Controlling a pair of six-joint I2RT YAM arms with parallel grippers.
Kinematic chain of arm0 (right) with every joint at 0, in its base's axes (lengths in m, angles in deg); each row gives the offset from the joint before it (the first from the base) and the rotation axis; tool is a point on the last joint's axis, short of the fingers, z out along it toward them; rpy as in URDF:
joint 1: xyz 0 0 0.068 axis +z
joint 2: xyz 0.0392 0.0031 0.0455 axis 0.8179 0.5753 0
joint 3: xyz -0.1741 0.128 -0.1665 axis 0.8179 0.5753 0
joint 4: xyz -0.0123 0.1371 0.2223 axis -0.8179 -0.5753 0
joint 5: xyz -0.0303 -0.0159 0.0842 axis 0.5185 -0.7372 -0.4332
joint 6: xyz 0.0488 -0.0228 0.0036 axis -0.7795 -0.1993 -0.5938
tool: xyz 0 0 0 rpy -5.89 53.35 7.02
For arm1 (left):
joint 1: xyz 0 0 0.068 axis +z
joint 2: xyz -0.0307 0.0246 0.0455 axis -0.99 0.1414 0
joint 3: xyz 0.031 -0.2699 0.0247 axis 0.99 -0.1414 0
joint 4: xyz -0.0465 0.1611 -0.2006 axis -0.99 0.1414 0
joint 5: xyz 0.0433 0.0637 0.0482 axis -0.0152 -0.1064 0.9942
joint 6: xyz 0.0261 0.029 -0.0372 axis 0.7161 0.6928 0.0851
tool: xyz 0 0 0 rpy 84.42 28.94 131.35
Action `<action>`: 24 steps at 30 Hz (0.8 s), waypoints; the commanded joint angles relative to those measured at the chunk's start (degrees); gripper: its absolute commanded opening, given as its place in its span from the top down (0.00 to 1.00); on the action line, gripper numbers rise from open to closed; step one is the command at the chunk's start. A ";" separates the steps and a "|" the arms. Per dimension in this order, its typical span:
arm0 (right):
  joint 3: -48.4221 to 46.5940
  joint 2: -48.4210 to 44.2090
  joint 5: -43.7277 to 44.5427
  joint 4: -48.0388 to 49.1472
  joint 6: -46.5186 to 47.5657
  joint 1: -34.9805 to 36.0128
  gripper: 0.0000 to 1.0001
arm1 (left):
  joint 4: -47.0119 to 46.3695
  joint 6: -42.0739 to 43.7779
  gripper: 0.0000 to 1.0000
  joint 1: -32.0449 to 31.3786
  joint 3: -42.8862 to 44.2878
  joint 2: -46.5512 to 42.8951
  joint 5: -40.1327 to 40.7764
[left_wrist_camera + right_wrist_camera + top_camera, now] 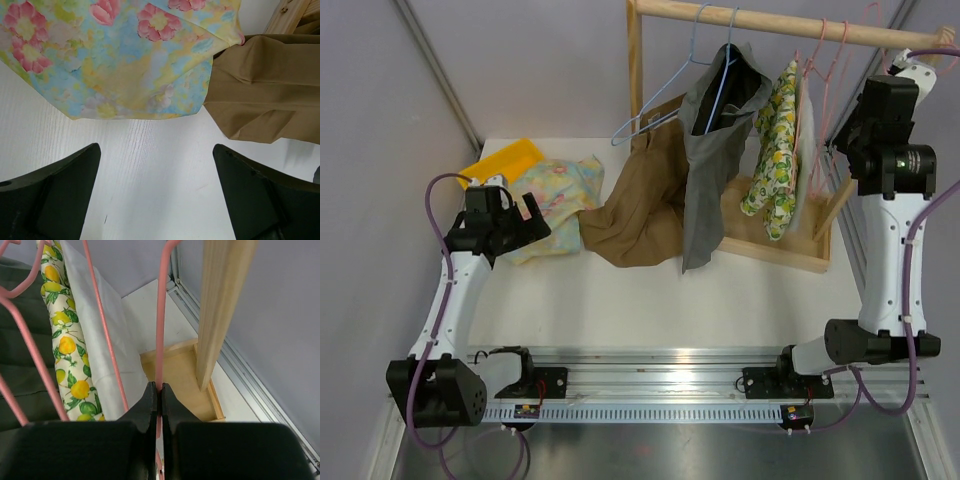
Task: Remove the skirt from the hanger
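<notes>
Skirt (65,345) hangs straight down just left of right gripper (160,390), pinched on pink hanger (160,315); left gripper (156,150) gaping, far off

Ahead of the left claw (156,200), a floral pastel cloth (125,55) lies on the white table (155,170), a tan fabric garment (265,90) just beside it on the right; the thin pink wire hanger (160,315) sits between the right claw (160,390) fingers, a lemon-print garment (65,340) to its left, a pale wooden upright post (220,305) to its right.
</notes>
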 commanded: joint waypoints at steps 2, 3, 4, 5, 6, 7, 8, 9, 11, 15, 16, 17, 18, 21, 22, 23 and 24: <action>-6.33 3.85 0.41 3.75 0.94 0.29 1.00 | -2.17 0.10 0.01 -3.07 -0.21 -2.07 4.26; -6.95 4.55 0.14 3.92 0.77 0.38 1.00 | -2.43 -0.25 0.01 -3.51 -0.39 -1.98 4.70; -7.48 4.73 -0.21 4.36 0.77 0.38 1.00 | -2.61 -0.78 0.01 -4.74 -0.48 -1.80 4.96; -7.66 4.82 -0.56 5.06 0.85 0.29 1.00 | -2.61 -0.87 0.01 -5.27 -0.65 -1.63 5.31; -8.10 5.25 -0.65 5.41 1.03 0.29 1.00 | -2.26 -0.87 0.01 -5.80 -0.56 -1.10 5.67; -8.54 5.52 -0.74 5.42 1.20 0.29 1.00 | -1.91 -0.87 0.01 -6.50 -0.39 -0.92 7.32; -10.02 6.13 -0.65 5.42 1.38 0.29 1.00 | -1.74 -0.96 0.01 -6.77 -0.39 -0.84 7.86; -10.82 7.27 -0.65 5.16 1.64 0.38 1.00 | -1.65 -0.96 0.01 -6.94 -0.39 -1.10 8.13; -13.37 8.86 -0.47 4.19 1.64 0.38 1.00 | -1.73 -0.96 0.01 -7.21 -0.48 -1.27 8.30; -14.87 13.07 -1.26 3.84 1.64 0.38 1.00 | -1.38 -1.04 0.01 -7.73 -0.56 -1.27 9.18; -15.04 13.86 -1.18 3.57 1.73 0.38 1.00 | -1.30 -1.04 0.01 -7.82 -0.56 -1.36 9.36; -15.48 14.57 -1.09 3.05 1.73 0.38 1.00 | -1.29 -1.13 0.01 -7.91 -0.48 -1.45 9.45; -15.74 15.97 -1.18 2.78 1.91 0.29 1.00 | -1.21 -1.13 0.01 -8.09 -0.56 -1.45 9.62; -16.19 17.91 -1.18 1.82 1.91 0.29 1.00 | -1.21 -1.13 0.01 -8.53 -0.74 -1.63 9.98; -16.01 18.09 -1.18 1.46 1.82 0.29 1.00 | -1.12 -1.13 0.01 -8.61 -0.65 -1.54 10.15; -15.84 18.18 -0.66 1.03 1.73 0.38 1.00 | -1.21 -1.13 0.01 -8.70 -0.65 -1.54 10.15; -15.40 18.00 -0.30 0.85 1.65 0.29 1.00 | -1.03 -1.13 0.01 -8.79 -0.65 -1.45 10.15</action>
